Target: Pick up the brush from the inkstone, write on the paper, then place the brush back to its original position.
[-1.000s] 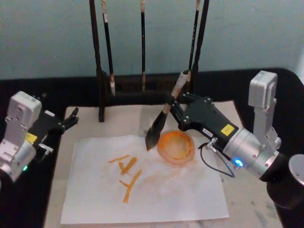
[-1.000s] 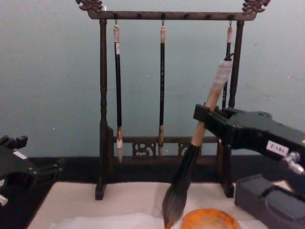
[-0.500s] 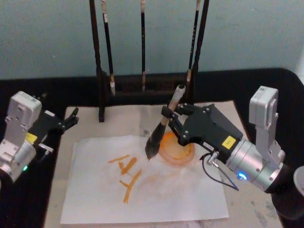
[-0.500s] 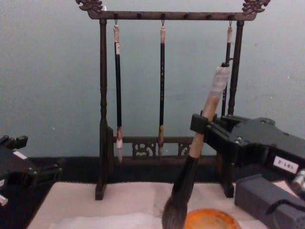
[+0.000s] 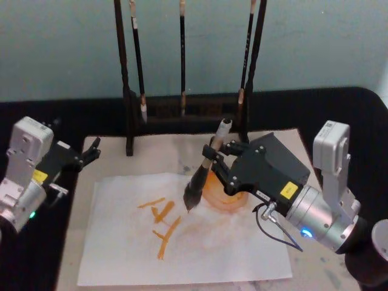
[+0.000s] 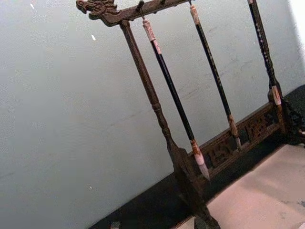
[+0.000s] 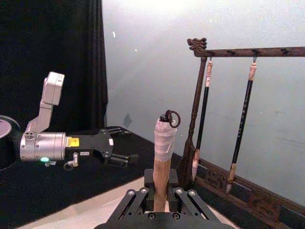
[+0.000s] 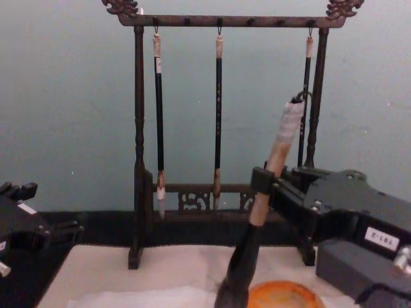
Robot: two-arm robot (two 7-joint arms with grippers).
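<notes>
My right gripper (image 5: 214, 160) is shut on the brush (image 5: 195, 189) at its tan handle. The brush slants down to the left, its dark wet tuft just above the paper (image 5: 200, 245), right of the orange strokes (image 5: 161, 222). The chest view shows the handle (image 8: 277, 153) rising from the right gripper (image 8: 262, 187). The right wrist view shows the handle (image 7: 163, 157) upright between the fingers, with its end loop on top. The orange inkstone (image 5: 223, 197) lies half hidden under the right gripper, its rim (image 8: 282, 295) also seen from the chest. My left gripper (image 5: 92, 150) rests open at the mat's left edge.
A dark wooden brush rack (image 5: 182, 114) stands at the back of the beige mat (image 5: 159, 156), with three slim brushes (image 8: 218, 122) hanging from it. The rack's right post (image 8: 314, 102) is close behind the held handle. Black cloth (image 5: 339, 109) surrounds the mat.
My right gripper has come back toward me and a little left with the brush. The tuft has gone from the inkstone's left rim out over the paper and sits lower. The left arm has not moved.
</notes>
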